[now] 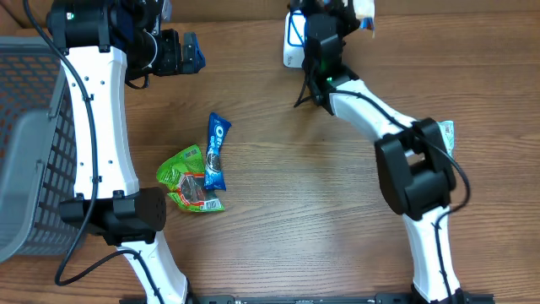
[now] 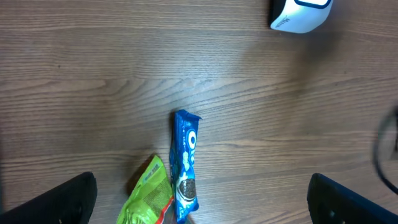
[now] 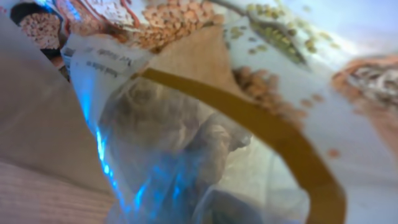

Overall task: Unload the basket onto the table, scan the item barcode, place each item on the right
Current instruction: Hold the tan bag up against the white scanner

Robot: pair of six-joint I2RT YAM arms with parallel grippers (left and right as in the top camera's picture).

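Note:
My right gripper [image 1: 346, 15] is at the table's far edge, shut on a snack packet [image 1: 364, 10]. That packet [image 3: 217, 93] fills the right wrist view: a clear window, printed grains and nuts, and a blue glow on the film. It hides the fingers there. The white scanner [image 1: 293, 42] stands just left of this gripper and also shows in the left wrist view [image 2: 300, 14]. My left gripper [image 1: 181, 52] hangs open at the far left with nothing in it, above a blue Oreo packet [image 2: 185, 163] and a green packet [image 2: 149, 196].
The blue Oreo packet [image 1: 217, 150] and the green packet [image 1: 190, 177] lie side by side left of centre. A grey mesh basket [image 1: 34, 143] stands at the left edge. Another small packet [image 1: 445, 135] peeks from behind the right arm.

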